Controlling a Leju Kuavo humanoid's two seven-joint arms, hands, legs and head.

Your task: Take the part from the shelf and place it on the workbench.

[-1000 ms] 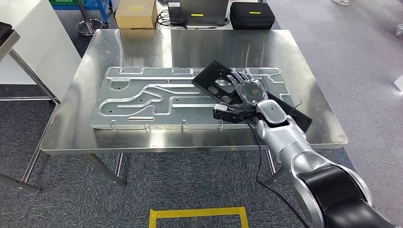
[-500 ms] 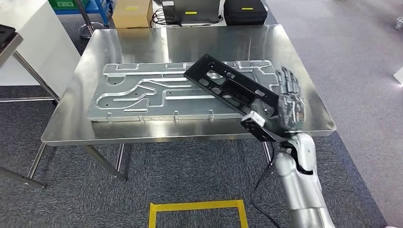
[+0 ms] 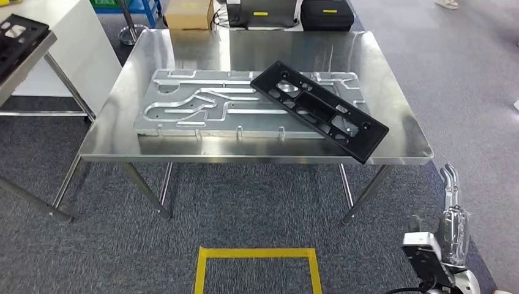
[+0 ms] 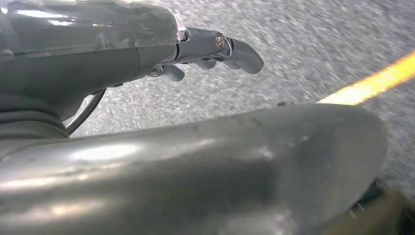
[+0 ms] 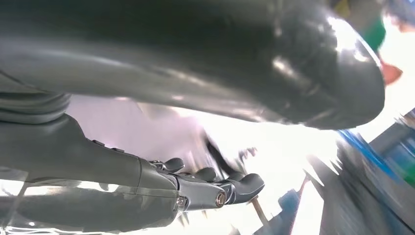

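The black part (image 3: 318,110), a long flat frame with cut-outs, lies slantwise on the steel workbench (image 3: 407,144), partly over a large machined metal plate (image 3: 202,110); its near end reaches close to the front right edge. My right hand (image 3: 451,211) is raised in front of the bench's front right corner, well clear of the part, fingers straight and holding nothing. In the right wrist view the right hand (image 5: 210,188) also has nothing in it. In the left wrist view my left hand (image 4: 205,49) hangs over grey carpet, fingers loosely extended, holding nothing.
A shelf (image 3: 27,58) at the far left carries another black part (image 3: 15,30). Behind the bench sit a cardboard box (image 3: 190,13) and black cases (image 3: 327,15). A yellow floor marking (image 3: 257,254) lies on the carpet in front of the bench.
My right hand has let go of the black part and risen a little and pulled back from the bench, to the lower right of the picture. The part now rests on the bench. The camera has shifted back.
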